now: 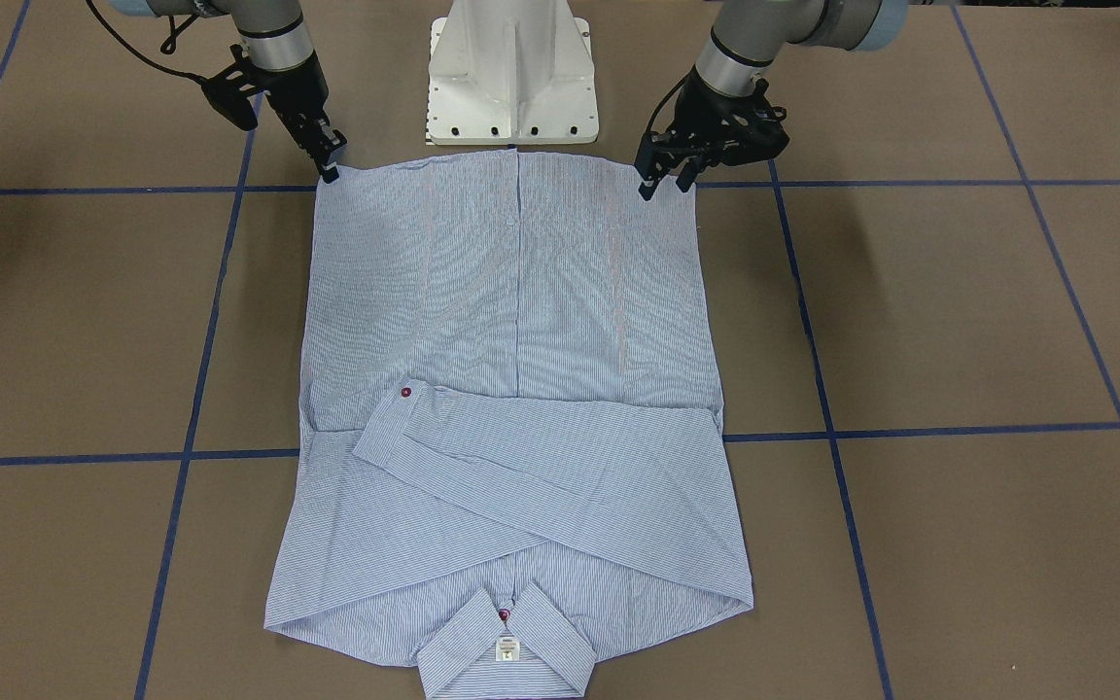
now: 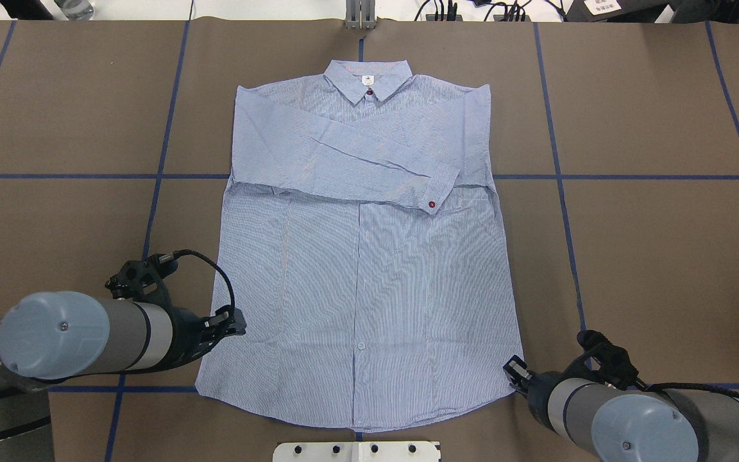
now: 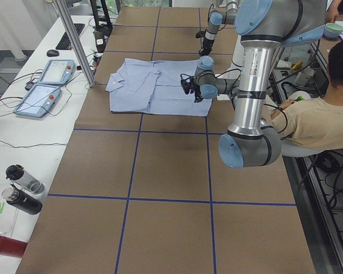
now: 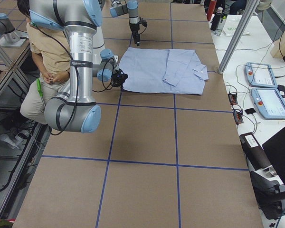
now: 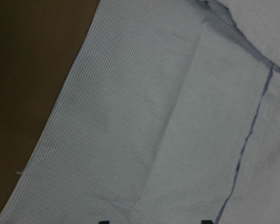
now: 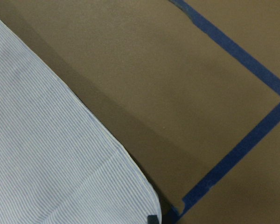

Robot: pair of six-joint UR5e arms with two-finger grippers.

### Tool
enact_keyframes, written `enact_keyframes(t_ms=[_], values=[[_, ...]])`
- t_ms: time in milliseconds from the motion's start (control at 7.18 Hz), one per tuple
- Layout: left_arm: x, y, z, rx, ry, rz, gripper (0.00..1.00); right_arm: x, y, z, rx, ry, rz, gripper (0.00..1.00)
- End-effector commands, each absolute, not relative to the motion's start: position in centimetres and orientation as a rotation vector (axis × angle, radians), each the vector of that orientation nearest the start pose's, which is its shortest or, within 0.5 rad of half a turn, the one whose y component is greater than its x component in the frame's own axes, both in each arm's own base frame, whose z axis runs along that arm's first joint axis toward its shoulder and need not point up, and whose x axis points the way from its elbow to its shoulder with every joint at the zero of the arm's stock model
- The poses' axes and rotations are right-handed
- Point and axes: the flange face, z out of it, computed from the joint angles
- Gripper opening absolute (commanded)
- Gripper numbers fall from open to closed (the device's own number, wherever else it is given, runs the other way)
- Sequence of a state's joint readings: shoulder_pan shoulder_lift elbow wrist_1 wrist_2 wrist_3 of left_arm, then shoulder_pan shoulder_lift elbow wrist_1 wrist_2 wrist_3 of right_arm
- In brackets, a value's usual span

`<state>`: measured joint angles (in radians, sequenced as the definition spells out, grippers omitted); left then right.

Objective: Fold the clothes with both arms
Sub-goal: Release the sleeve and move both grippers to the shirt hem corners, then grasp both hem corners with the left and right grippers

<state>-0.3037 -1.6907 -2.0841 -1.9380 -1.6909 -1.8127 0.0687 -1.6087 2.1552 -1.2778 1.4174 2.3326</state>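
One shirt point(image 1: 511, 321), hem corners at left gripper point(image 1: 667, 187) and right gripper point(image 1: 330, 169).

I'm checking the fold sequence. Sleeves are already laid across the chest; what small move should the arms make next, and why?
Probably lower the left gripper and pinch its hem corner. The light blue striped button-up shirt lies flat; the black left gripper hangs open over cloth near one corner, and the black right gripper is at the other.
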Motion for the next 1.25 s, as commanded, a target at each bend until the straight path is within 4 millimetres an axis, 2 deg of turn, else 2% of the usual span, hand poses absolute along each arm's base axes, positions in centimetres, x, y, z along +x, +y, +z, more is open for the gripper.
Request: enact_keyframes(t_ms=[0, 139, 418, 1114], values=[[45.7, -24.1, 34.7, -0.12, 0.952, -0.464, 0.61, -44.7, -18.0, 37.6, -0.153, -0.861, 0.844, 0.0], [46.8, -22.2, 35.2, -0.148, 0.931, -0.446, 0.59, -44.7, -18.0, 37.5, -0.152, -0.863, 0.844, 0.0], [46.7, -22.0, 36.4, -0.132, 0.908, -0.454, 0.57, -44.7, -18.0, 37.5, -0.152, -0.863, 0.844, 0.0], [47.4, -21.3, 37.6, -0.135, 0.88, -0.442, 0.55, -44.7, -18.0, 37.5, -0.151, -0.86, 0.845, 0.0]])
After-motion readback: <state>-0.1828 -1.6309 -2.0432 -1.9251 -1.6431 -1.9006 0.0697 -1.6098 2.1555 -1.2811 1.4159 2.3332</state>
